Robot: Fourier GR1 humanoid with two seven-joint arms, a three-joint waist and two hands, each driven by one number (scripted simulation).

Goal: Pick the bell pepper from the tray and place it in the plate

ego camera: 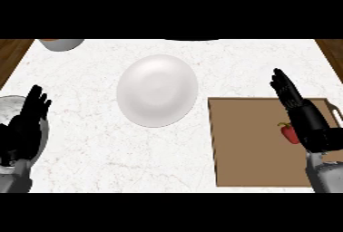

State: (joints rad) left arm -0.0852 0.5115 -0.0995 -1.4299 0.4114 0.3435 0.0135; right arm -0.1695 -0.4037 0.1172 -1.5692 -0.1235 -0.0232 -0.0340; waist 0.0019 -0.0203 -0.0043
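Presently, item one: a small red bell pepper with a green stem, lying on the right part of a brown tray, untouched by any finger so far as can be seen, though the right hand partly covers its right side. The tray is a flat rectangular board with a handle showing at its right edge, set on the right side of the counter, which has a white marbled top. Item two: the right hand, black, on a grey forearm rising from the lower right; it stands over the tray just beside the pepper, fingers straight and close together, pointing toward the far edge, holding nothing. Item three: a white plate, round though it looks taller than wide, resting on the counter's middle, left of the tray and apart from it, with nothing on it. Item four: the left hand, black, at the left edge of the view, fingers straight and slightly spread, pointing up, at rest and holding nothing. Behind it, a round grey-white dish, mostly hidden by the hand and the edge. Item five: a pale bowl-like vessel with an orange inner rim, cut off at the counter's far left corner. Dark wood shows beyond the counter on both sides.
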